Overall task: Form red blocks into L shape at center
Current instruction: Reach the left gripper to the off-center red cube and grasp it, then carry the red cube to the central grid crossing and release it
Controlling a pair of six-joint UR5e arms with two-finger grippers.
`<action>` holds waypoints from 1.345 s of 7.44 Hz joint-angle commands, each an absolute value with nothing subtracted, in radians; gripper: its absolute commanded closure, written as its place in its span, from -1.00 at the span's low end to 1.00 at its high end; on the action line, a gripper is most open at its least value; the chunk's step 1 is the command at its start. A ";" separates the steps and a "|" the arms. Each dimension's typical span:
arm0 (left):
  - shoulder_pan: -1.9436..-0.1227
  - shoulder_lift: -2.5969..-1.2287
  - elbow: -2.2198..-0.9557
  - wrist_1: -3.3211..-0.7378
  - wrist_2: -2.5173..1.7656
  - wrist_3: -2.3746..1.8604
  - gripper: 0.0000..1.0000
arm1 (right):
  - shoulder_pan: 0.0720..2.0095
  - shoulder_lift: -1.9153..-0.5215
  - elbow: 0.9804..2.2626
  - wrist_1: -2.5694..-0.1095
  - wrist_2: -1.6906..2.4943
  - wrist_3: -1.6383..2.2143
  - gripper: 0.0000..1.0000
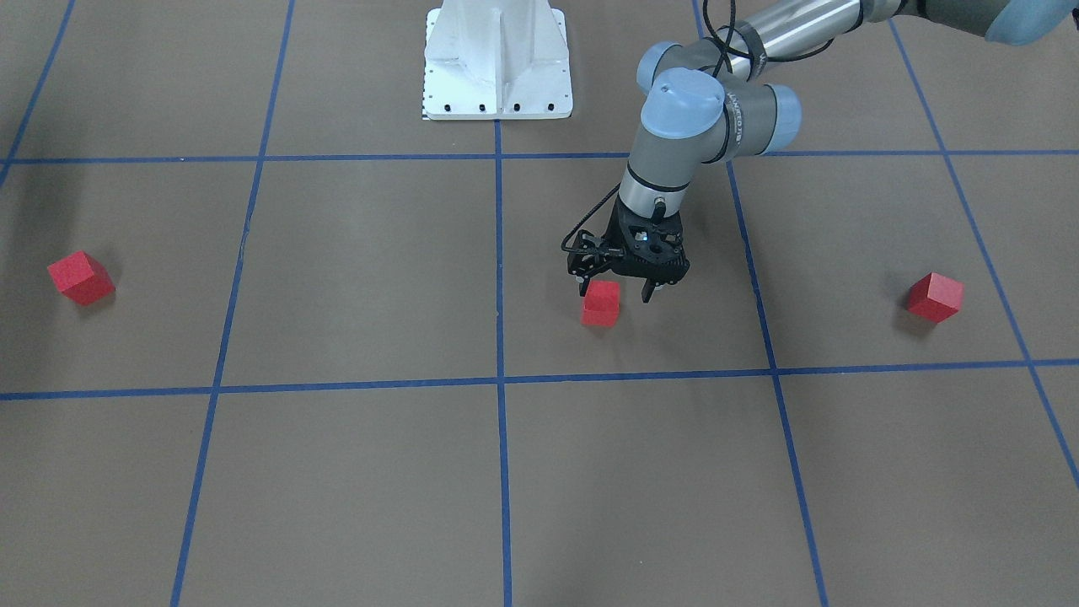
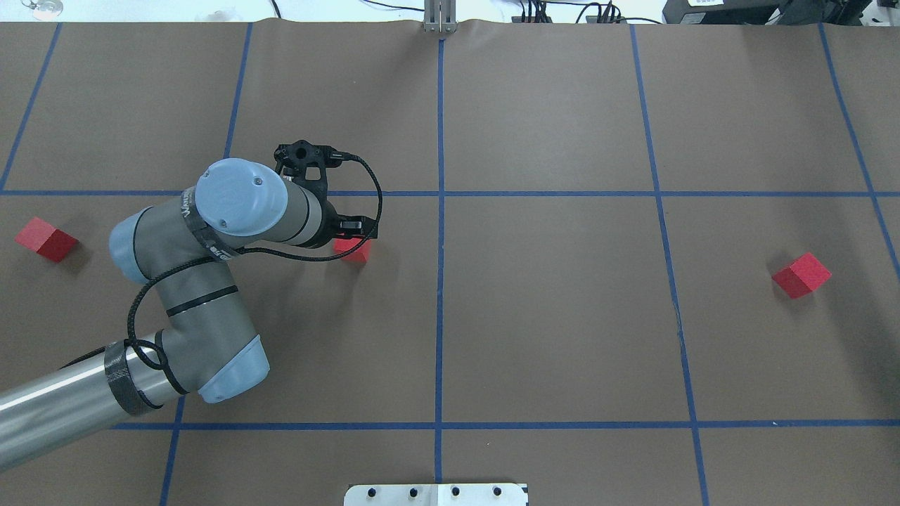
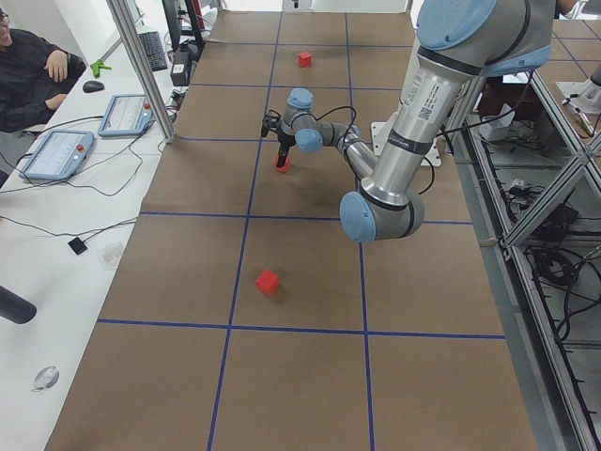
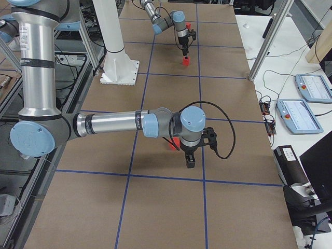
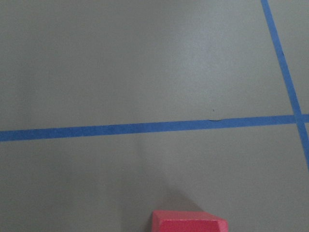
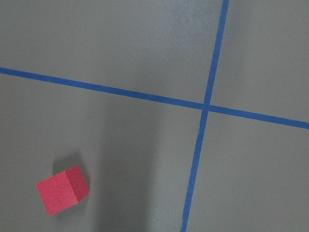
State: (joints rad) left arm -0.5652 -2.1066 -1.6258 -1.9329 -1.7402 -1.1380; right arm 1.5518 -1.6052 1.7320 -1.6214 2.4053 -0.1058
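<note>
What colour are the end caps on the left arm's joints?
The end caps are light blue, on grey housings; the overhead exterior view shows them best.

Brown gridded table (image 2: 562, 330); red block (image 2: 46, 239) far left, red block (image 2: 354, 251) mid-left, red block (image 2: 801, 275) far right.

Light is bright, even and diffuse, with no glare. In the overhead view, soft shadows trail the outer red blocks (image 2: 801, 275) inward.

Overhead and opposite, we look steeply down on the brown gridded bench (image 2: 548, 316); its white metal base (image 2: 436, 495) sits at 6, then 12 o'clock.
</note>
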 commanded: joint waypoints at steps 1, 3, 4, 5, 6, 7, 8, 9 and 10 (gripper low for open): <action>-0.548 -2.120 -1.597 -1.936 -1.740 -1.138 -1.00 | 1.552 -1.606 1.732 -1.621 2.405 -0.106 -0.99; -0.548 -2.143 -1.566 -1.937 -1.740 -1.138 -1.00 | 1.551 -1.608 1.732 -1.621 2.405 -0.106 -0.99; -0.548 -2.144 -1.554 -1.937 -1.740 -1.138 -0.99 | 1.551 -1.608 1.732 -1.621 2.405 -0.106 -0.99; -0.546 -2.149 -1.537 -1.937 -1.740 -1.138 -0.96 | 1.552 -1.608 1.732 -1.621 2.405 -0.106 -0.99; -0.546 -2.158 -1.525 -1.934 -1.740 -1.138 -0.66 | 1.551 -1.608 1.732 -1.621 2.405 -0.106 -0.99; -0.546 -2.158 -1.526 -1.928 -1.741 -1.147 0.21 | 1.552 -1.608 1.732 -1.621 2.405 -0.106 -0.99; -0.546 -2.158 -1.525 -1.928 -1.741 -1.225 0.99 | 1.552 -1.608 1.733 -1.621 2.407 -0.106 -0.99; -0.546 -2.170 -1.541 -1.927 -1.747 -1.242 1.00 | 1.552 -1.608 1.733 -1.621 2.407 -0.106 -0.99; -0.548 -2.192 -1.557 -1.907 -1.747 -1.253 1.00 | 1.551 -1.608 1.733 -1.621 2.407 -0.106 -0.99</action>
State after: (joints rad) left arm -0.5463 -2.1710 -1.5398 -1.9231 -1.7450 -1.2287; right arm 1.5521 -1.6076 1.7332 -1.6214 2.4066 -0.1059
